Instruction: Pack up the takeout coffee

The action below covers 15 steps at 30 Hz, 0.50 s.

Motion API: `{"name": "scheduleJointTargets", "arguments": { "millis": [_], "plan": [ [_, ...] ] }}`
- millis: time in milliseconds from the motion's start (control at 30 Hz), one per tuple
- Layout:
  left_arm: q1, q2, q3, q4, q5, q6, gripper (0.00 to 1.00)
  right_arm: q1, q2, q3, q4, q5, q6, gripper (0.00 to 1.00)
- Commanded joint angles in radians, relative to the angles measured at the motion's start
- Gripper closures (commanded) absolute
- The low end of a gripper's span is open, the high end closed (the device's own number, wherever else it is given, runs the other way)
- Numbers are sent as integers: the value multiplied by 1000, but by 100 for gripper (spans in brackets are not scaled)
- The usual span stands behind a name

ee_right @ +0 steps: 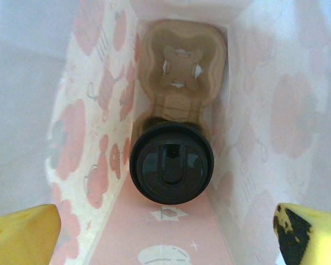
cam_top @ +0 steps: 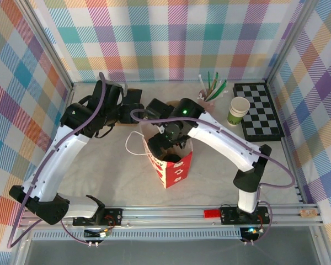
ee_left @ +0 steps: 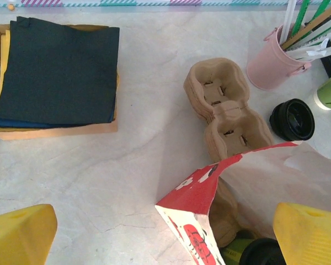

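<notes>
A red-and-white paper bag (cam_top: 174,165) stood open near the middle of the pale table (cam_top: 99,171). The right hand (ee_right: 165,237) hung over its mouth, yellow fingers (ee_right: 22,234) spread wide and holding nothing. The takeout coffee, a small paper cup with a black round lid (ee_right: 171,167), sat upright deep inside the bag, below the hand and at 12 o'clock from the gap between the fingers, apart from both. It rested in the near pocket of a brown moulded-pulp cup carrier (ee_right: 179,61), whose empty pocket lay at 12 o'clock from the lid.

At 11 o'clock from the bag, the left hand (ee_left: 164,234) was also opened wide, gripping nothing, with the bag's torn-looking rim between its fingertips.

Farther back lay a stack of brown pulp carriers (ee_left: 220,105), a loose black lid (ee_left: 292,118) and a cardboard tray of dark napkins (ee_left: 58,72). At 1 o'clock stood a pink cup of straws (cam_top: 209,95), at 2 o'clock a white-rimmed green-banded cup (cam_top: 239,110) beside a black-and-white chessboard (cam_top: 257,110).
</notes>
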Motion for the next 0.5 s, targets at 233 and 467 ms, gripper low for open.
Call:
{"name": "scheduleJointTargets", "arguments": {
  "millis": [233,467],
  "plan": [
    [-3,-47,32,-37,-8,3,0,15,-22,92,-48,9,-14,1],
    [-3,-80,30,-30,-21,2,0,27,-24,164,-87,31,-32,1]
  ]
}}
